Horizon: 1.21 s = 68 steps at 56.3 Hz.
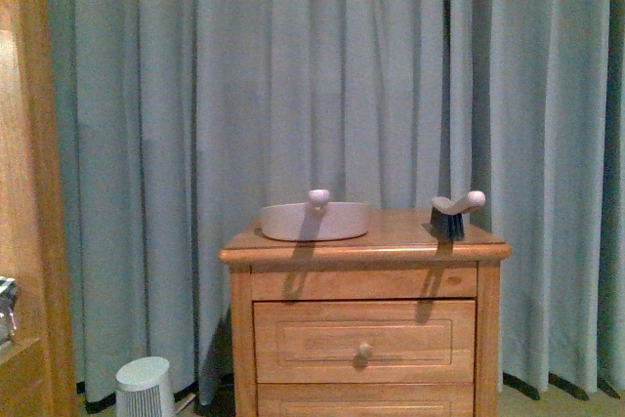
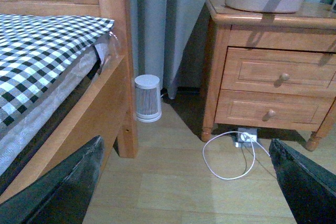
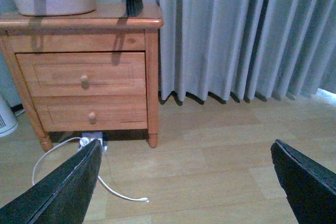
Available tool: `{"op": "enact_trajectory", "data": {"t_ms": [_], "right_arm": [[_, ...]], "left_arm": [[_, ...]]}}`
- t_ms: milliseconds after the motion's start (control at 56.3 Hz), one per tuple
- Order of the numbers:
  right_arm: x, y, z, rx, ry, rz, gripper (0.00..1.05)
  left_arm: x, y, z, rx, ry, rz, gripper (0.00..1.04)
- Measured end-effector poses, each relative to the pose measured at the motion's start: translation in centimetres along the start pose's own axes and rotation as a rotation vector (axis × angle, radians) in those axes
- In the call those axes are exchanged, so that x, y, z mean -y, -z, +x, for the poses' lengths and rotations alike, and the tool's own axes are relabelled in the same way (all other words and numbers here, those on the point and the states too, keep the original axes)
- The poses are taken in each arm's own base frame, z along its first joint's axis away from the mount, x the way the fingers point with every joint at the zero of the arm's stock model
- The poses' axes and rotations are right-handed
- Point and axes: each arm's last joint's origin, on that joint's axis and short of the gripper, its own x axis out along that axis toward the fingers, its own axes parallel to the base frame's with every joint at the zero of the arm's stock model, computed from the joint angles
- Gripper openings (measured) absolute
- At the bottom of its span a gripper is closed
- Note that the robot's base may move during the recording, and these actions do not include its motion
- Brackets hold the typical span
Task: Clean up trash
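A dustpan (image 1: 314, 222) and brush (image 1: 451, 214) sit apart on the nightstand surface (image 1: 391, 234).
The left gripper (image 2: 185, 148) and right gripper (image 3: 186, 148) hold jaws wide open above the floor (image 3: 220, 156).

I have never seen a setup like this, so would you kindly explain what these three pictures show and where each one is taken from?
It is a two-armed robot. One picture comes from a camera on its body: a wooden nightstand before a curtain, bearing a beige dustpan and a brush. The others come from wrist cameras; the dark wedges are the fingers of the left gripper and the right gripper, both open, holding nothing. The left wrist view also shows a bed. No trash is visible.
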Motion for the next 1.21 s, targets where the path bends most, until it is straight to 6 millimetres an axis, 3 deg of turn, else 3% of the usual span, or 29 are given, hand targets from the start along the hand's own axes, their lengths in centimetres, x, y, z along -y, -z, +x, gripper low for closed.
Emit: {"op": "enact_trajectory", "data": {"t_ms": [1208], "right_arm": [[0.00, 0.00, 0.00, 0.000, 0.000, 0.000, 0.97]], "left_arm": [[0.00, 0.00, 0.00, 0.000, 0.000, 0.000, 0.97]]}}
